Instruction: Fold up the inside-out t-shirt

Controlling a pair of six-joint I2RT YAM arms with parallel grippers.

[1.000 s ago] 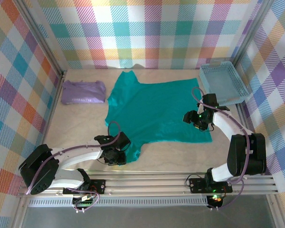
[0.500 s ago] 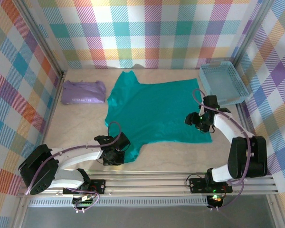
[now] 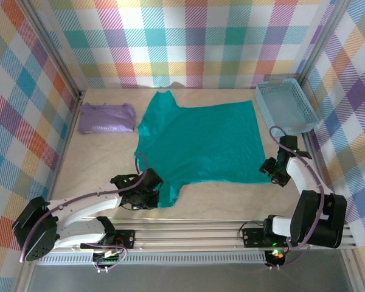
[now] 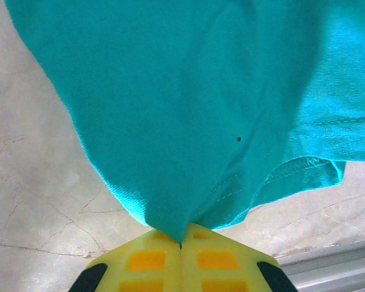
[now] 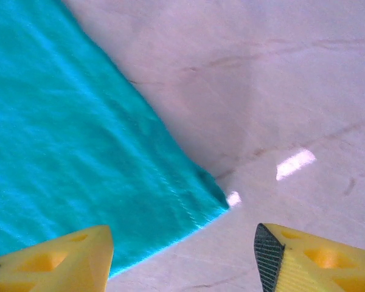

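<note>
The inside-out t-shirt (image 3: 201,140) lies spread flat across the middle of the table, teal-green, with one sleeve toward the near left. My left gripper (image 3: 147,193) is shut on that near-left sleeve edge. In the left wrist view the teal cloth (image 4: 182,91) runs down into the closed yellow fingers (image 4: 140,261) of the gripper (image 4: 182,244), with a stitched hem beside them. My right gripper (image 3: 272,170) stands open just off the shirt's near-right corner. In the right wrist view that corner (image 5: 216,201) lies on the table between and ahead of the gripper's (image 5: 182,249) spread fingers, apart from both.
A folded lavender garment (image 3: 106,117) lies at the far left. A light blue basket (image 3: 287,108) stands at the far right, close behind the right arm. Plaid walls close in three sides, and a metal rail (image 3: 201,234) runs along the near edge.
My left gripper has shut on the sleeve edge. The right gripper has moved right and nearer, from over the shirt to just off its near-right corner.
</note>
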